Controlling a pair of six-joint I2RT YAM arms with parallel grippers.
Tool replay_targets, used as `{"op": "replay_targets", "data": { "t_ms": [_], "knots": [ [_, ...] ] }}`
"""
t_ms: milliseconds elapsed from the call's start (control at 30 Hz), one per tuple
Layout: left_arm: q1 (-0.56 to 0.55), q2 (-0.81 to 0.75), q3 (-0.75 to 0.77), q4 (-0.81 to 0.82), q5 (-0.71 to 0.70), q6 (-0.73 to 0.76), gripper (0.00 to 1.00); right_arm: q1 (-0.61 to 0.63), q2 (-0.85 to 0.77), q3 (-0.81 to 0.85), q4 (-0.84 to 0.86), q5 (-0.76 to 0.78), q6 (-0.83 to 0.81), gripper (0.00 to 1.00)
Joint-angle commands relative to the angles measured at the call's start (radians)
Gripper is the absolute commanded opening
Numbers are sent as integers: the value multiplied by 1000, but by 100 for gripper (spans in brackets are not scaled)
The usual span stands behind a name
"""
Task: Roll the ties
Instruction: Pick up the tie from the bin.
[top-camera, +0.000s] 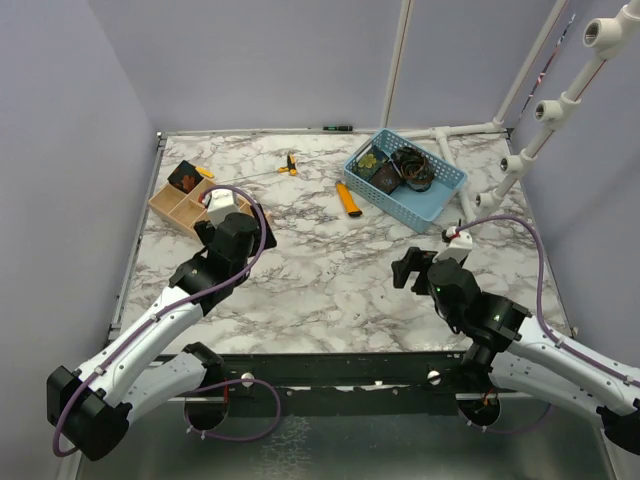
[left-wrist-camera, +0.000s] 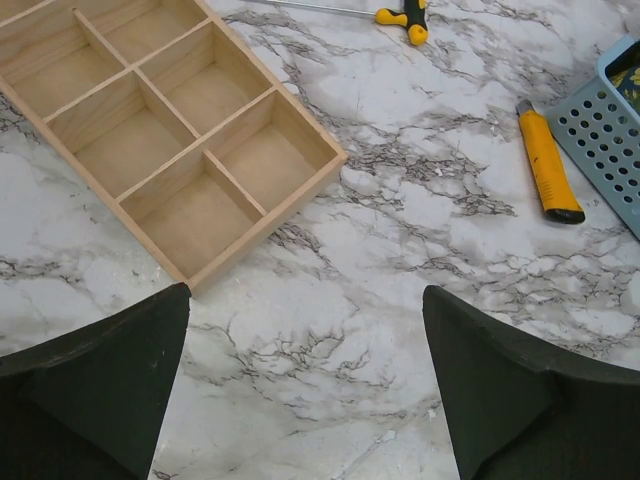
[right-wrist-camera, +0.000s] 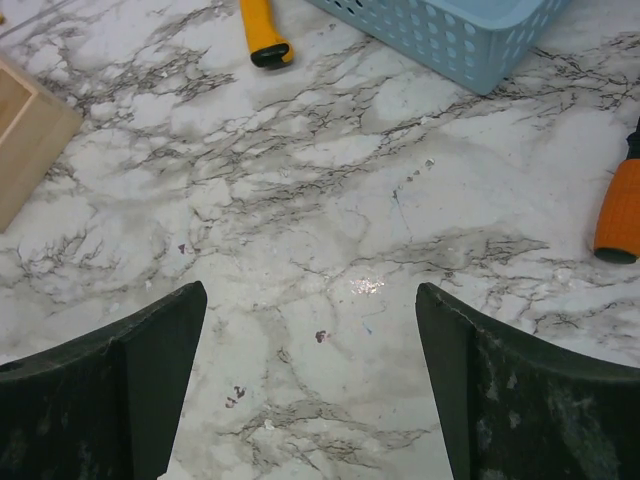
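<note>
**Marble table** (top-camera: 330, 280): white with grey veining; carries all items below.

**Left gripper** (left-wrist-camera: 305, 390): the two dark fingers (left-wrist-camera: 100, 390) stand wide apart with nothing between them. It hangs over bare marble just short of the wooden tray's near corner.

**Right gripper** (right-wrist-camera: 310, 385): jaws wide apart and holding nothing. It sits over bare marble on the table's right half, near the front, well apart from the basket.

**Wooden tray** (top-camera: 168, 207): divided into compartments, at the far left of the table.

**Dark item** (top-camera: 185, 177): square, with red-orange marks, sitting in a far compartment of the wooden tray.

**Blue basket** (top-camera: 420, 210): perforated plastic, set at an angle at the far right.

**Navy item** (top-camera: 372, 163): square, with a yellow-green print, lying in the basket's left end.

**Dark coil** (top-camera: 412, 168): beside the navy item in the basket. It is probably a coiled cable, but too small in the top view to be sure.

**Utility knife** (top-camera: 348, 199): yellow, lying on the marble just left of the basket.

**Yellow-and-black tool** (top-camera: 290, 165): on the marble at the far centre, between tray and basket.

**Orange handle** (right-wrist-camera: 620, 215): seen partly at the right edge of the right wrist view, lying on the marble.
</note>
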Motion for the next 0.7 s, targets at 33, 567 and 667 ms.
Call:
{"op": "replay_targets", "data": {
  "t_ms": [33,567,667],
  "knots": [
    [-3,-48,-21,43,13,44,99,1,-3,9,-31,36,-31,90],
    [-2,-162,-94,131,106,124,99,-177,367,323,66,-101,-125,87],
    [5,-157,-90,134,114,118,99,-310,482,409,146,-199,-102,84]
  ]
}}
